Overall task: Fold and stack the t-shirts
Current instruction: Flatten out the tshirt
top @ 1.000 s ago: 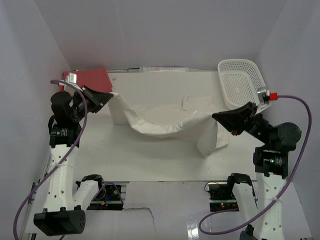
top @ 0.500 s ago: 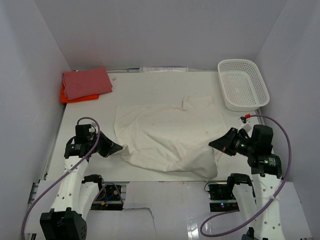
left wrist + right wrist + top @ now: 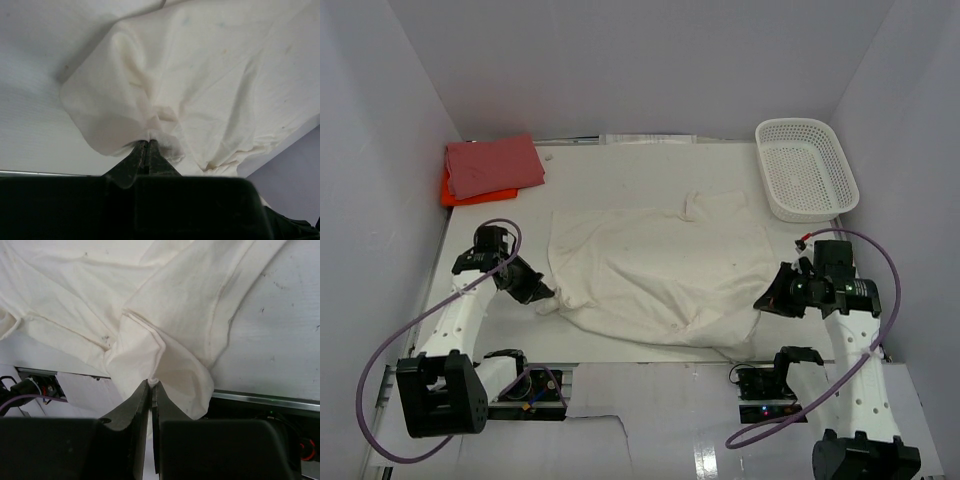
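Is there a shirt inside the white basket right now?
No, the basket shows only bare mesh; the cream shirt lies spread on the table.

Cream t-shirt, white table; far left, pink-red t-shirt over orange t-shirt; far right, white mesh basket.

On the table, a spread shirt lies centre; folded shirts are stacked back left, a basket back right.

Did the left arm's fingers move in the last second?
Yes. The left fingers came toward the near edge of the table, away from the folded pink shirt.
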`<state>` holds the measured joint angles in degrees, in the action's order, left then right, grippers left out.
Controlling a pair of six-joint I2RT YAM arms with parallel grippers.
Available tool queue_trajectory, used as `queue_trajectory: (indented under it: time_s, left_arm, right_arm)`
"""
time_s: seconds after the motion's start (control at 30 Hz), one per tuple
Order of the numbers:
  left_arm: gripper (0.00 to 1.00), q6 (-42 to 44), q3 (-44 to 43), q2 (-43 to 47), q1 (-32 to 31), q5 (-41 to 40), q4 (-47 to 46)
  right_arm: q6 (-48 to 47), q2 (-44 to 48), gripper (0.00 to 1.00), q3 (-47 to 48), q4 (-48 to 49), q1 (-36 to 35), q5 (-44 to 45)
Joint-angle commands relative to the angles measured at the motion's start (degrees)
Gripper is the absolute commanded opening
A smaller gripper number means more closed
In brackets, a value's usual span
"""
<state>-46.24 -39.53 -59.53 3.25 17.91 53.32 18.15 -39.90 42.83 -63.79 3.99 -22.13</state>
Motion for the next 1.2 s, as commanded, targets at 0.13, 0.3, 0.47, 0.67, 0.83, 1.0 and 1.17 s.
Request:
queue_trajectory:
  time_s: [0.13, 0.3, 0.47, 0.67, 0.83, 1.0, 1.17]
  left_arm:
    - [0.0, 2.12, -8.27, -12.79, 0.01, -2.44, -10.95]
    - [0.0, 2.56, -12.85, -18.86, 0.01, -3.94, -12.97]
    - [0.0, 2.47, -14.52, -22.11, 0.01, -3.15, -16.58]
    - [0.0, 2.73, -18.21, -31.6, -0.17, -2.27, -19.66]
    - [0.0, 2.21, -20.68, -39.78, -1.49, -1.04, -21.06]
    - [0.0, -0.78, -20.76, -44.44, -4.29, -1.82, -22.91]
    - [0.0, -4.73, -23.57, -46.9, -4.39, -4.46, -23.17]
  right_arm:
    - [1.97, -16.59, 0.08, 5.07, 16.56, -8.1, 8.23]
    - [4.35, -30.74, 0.08, 6.21, 22.38, -18.65, 17.02]
    - [4.35, -34.79, 0.08, 6.91, 25.29, -19.81, 21.24]
    - [3.38, -42.52, 0.08, 11.12, 26.0, -19.81, 25.72]
    - [2.77, -48.77, 0.08, 14.65, 26.44, -19.81, 28.54]
    - [2.06, -56.24, 0.08, 20.18, 26.35, -19.72, 29.6]
    - [0.66, -64.14, 0.08, 28.79, 25.91, -19.02, 28.12]
